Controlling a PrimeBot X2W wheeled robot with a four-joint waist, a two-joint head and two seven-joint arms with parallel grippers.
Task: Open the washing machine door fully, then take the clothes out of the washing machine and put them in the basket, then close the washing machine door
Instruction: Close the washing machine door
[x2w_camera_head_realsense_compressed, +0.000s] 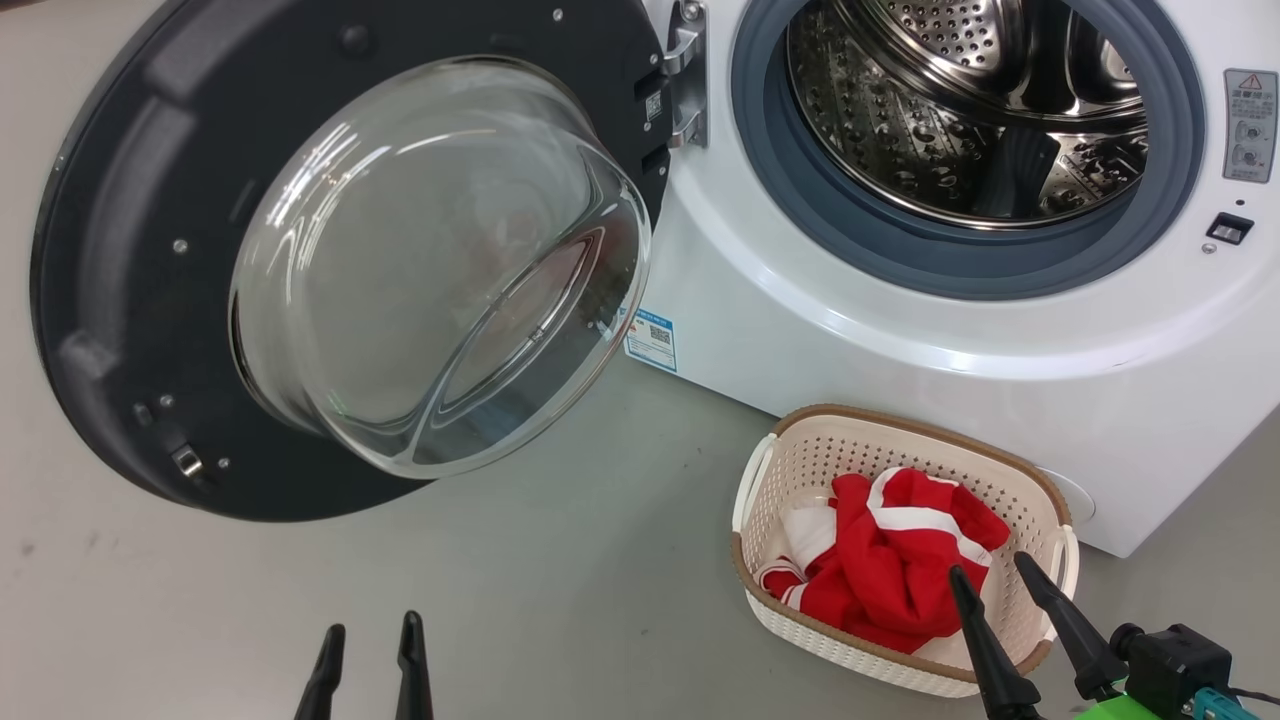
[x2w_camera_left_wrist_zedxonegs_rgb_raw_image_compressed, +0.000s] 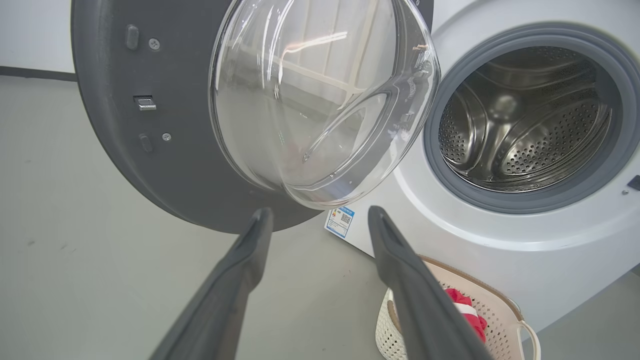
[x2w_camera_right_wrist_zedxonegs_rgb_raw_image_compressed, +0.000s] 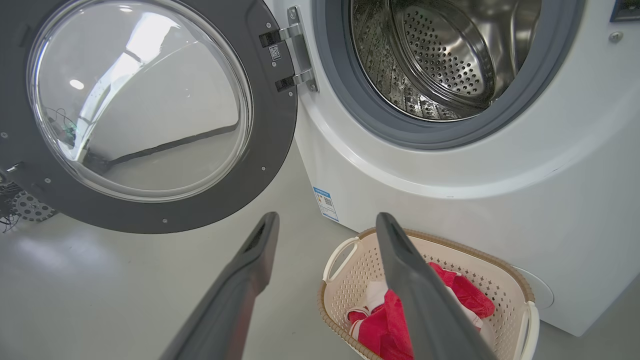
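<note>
The washing machine (x2w_camera_head_realsense_compressed: 900, 340) (x2w_camera_left_wrist_zedxonegs_rgb_raw_image_compressed: 500, 250) (x2w_camera_right_wrist_zedxonegs_rgb_raw_image_compressed: 450, 190) stands with its steel drum (x2w_camera_head_realsense_compressed: 960, 110) bare. Its door (x2w_camera_head_realsense_compressed: 120, 260) (x2w_camera_left_wrist_zedxonegs_rgb_raw_image_compressed: 115, 150) (x2w_camera_right_wrist_zedxonegs_rgb_raw_image_compressed: 270, 125) hangs wide open to the left, glass bowl bulging out. Red and white clothes (x2w_camera_head_realsense_compressed: 885, 560) (x2w_camera_right_wrist_zedxonegs_rgb_raw_image_compressed: 385, 325) (x2w_camera_left_wrist_zedxonegs_rgb_raw_image_compressed: 467, 310) lie in the cream basket (x2w_camera_head_realsense_compressed: 800, 450) (x2w_camera_right_wrist_zedxonegs_rgb_raw_image_compressed: 350, 265) (x2w_camera_left_wrist_zedxonegs_rgb_raw_image_compressed: 500, 305) on the floor in front of the machine. My right gripper (x2w_camera_head_realsense_compressed: 990, 572) (x2w_camera_right_wrist_zedxonegs_rgb_raw_image_compressed: 327, 220) is open, hovering over the basket's near side with nothing between its fingers. Low at the left, my left gripper (x2w_camera_head_realsense_compressed: 372, 625) (x2w_camera_left_wrist_zedxonegs_rgb_raw_image_compressed: 320, 215) is open and empty, below the door.
Grey floor (x2w_camera_head_realsense_compressed: 550, 560) spreads between the door and the basket. A small blue label (x2w_camera_head_realsense_compressed: 651, 340) sits on the machine's lower left corner. A latch slot (x2w_camera_head_realsense_compressed: 1228, 228) is on the machine's front at the right.
</note>
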